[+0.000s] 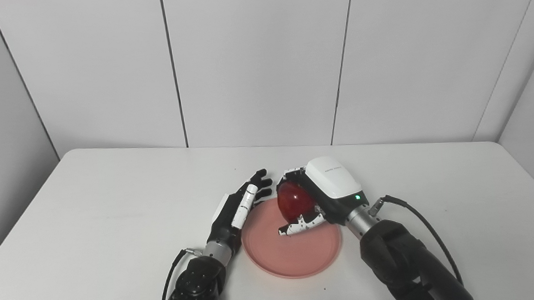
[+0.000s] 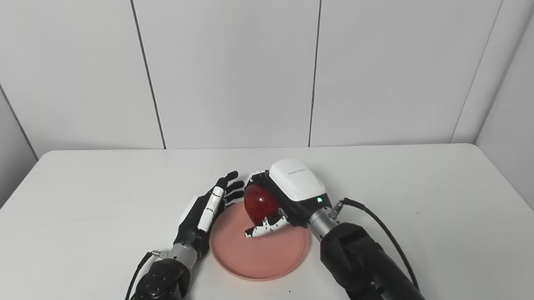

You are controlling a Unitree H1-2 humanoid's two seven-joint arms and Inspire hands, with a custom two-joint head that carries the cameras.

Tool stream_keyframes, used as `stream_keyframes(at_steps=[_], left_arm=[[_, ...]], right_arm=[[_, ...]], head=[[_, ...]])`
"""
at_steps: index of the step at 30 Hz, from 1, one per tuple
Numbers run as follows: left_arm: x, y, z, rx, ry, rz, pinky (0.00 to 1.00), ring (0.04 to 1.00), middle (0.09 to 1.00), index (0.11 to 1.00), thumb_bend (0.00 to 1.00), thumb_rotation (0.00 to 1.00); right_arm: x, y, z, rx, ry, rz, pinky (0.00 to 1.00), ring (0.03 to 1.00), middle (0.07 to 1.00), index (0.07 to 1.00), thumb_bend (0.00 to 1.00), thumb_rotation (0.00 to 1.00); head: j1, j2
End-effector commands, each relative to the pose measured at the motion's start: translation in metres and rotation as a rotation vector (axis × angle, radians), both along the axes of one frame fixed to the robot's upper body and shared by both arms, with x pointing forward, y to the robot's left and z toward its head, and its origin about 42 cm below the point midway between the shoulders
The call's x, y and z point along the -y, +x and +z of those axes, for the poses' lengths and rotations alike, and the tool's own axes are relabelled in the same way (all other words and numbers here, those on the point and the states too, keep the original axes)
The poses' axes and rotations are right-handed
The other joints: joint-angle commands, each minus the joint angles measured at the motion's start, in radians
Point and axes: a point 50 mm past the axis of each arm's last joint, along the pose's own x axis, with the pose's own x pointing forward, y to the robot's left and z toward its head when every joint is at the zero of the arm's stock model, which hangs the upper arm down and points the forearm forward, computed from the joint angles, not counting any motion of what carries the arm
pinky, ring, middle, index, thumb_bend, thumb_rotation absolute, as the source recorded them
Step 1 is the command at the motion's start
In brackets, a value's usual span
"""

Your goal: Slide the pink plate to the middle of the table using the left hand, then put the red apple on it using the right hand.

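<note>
White table [image 1: 91, 235], pale panelled wall behind. Nearest us, pink plate [image 1: 296, 255] lies mid-table, ample bare surface all round, edges well apart. Left hand [image 1: 238, 207], fingers spread, empty, touches plate's left rim. Right hand [image 1: 318, 198] grips red apple [image 1: 294, 201] over plate's far half. We judge risks: release too high, apple rolls off; hands near, may collide.

The plate [image 1: 292, 255] is a plain salmon pink, and the apple [image 1: 294, 201] a glossy dark red. The right hand [image 1: 318, 195] has a white back and black-and-white fingers; the left hand [image 1: 240, 205] is black with white segments. The table [image 1: 90, 216] is plain white, the wall panels [image 1: 261, 62] pale grey.
</note>
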Motion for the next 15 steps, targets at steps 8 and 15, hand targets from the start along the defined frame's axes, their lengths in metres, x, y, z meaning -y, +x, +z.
stream_keyframes(at_steps=[8, 15], left_arm=[[0.0182, -0.0132, -0.0249, -0.117, 0.028, -0.049, 0.81, 0.863, 0.866, 0.894, 0.7, 0.99], [0.0199, -0.013, -0.025, -0.125, 0.029, -0.05, 0.81, 0.867, 0.868, 0.89, 0.72, 0.99]], right_arm=[[-0.0006, 0.001, 0.0115, 0.053, -0.005, 0.052, 0.15, 0.21, 0.298, 0.478, 0.5, 0.17], [0.0019, -0.0001, 0.0093, 0.043, -0.031, 0.051, 0.17, 0.231, 0.314, 0.479, 0.5, 0.17]], head=[[-0.001, 0.002], [-0.002, 0.004]])
